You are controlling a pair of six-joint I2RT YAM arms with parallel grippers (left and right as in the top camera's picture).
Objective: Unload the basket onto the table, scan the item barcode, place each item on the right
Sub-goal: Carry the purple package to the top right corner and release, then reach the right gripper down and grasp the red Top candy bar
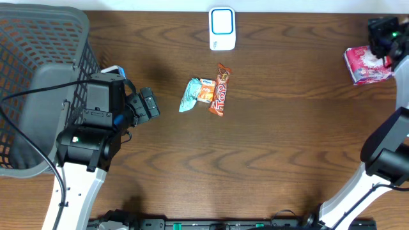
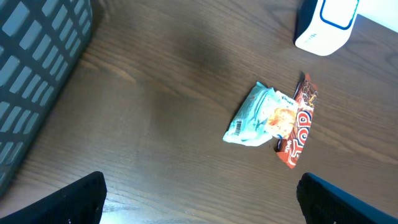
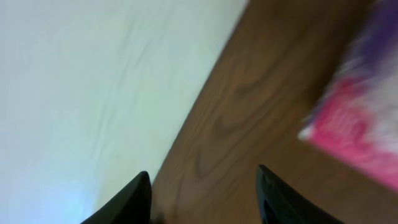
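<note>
Lying crinkled at the centre of the wood-grain table (image 1: 287, 160), a teal foil packet (image 1: 193, 94) touches a glossy orange-red bar wrapper (image 1: 220, 89) at its 3 o'clock. A boxy white scanner (image 1: 222, 29) stands at 12 and a grey mesh basket (image 1: 64, 32) at 9. A pink packet (image 1: 367, 65) lies at 2, beside the right gripper (image 3: 202, 186), whose jaws are parted and empty. The left gripper (image 2: 202, 199) gapes wide, also empty.

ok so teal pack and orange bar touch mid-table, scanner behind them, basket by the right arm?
No, the basket sits by the left arm, per the overhead view. The teal pack and orange bar do touch, scanner behind them.
</note>
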